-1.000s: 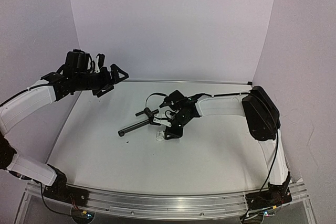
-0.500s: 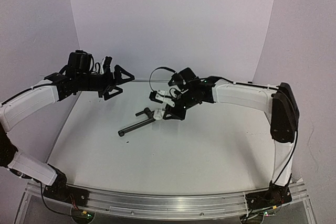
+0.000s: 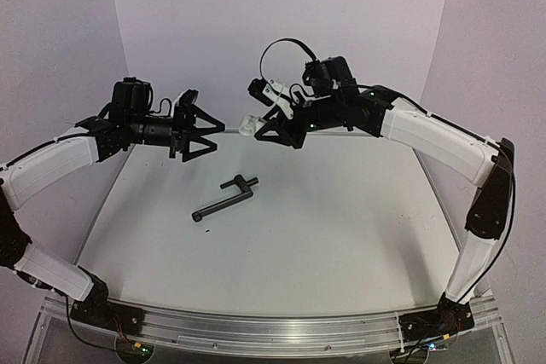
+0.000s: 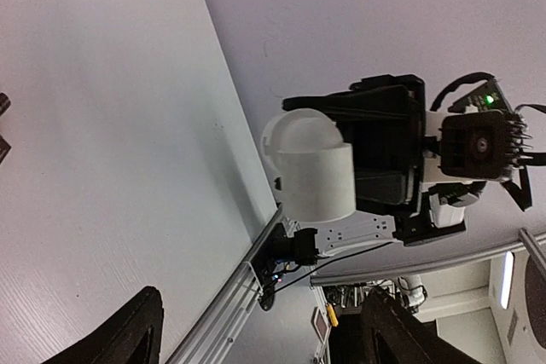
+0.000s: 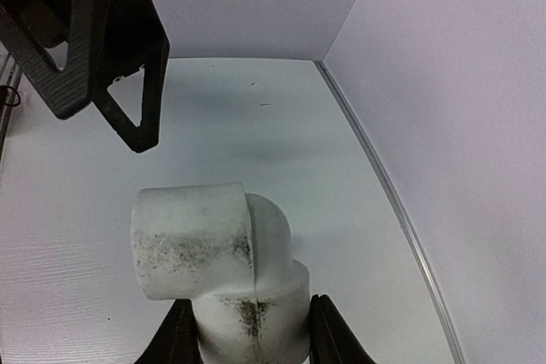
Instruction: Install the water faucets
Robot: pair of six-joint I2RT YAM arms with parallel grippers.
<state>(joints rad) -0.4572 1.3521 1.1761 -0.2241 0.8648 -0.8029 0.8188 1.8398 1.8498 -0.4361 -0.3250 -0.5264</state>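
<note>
One white elbow fitting (image 5: 213,262), scuffed grey; blk pipe (image 3: 220,205) cranked.

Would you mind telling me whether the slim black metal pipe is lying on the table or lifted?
Lying flat: the slim black cranked pipe rests on the white table, with nothing gripping it.

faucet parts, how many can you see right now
2. The black pipe lies flat on the table, left of centre. The white fitting is up in the air, clamped in the right gripper. No others show.
</note>
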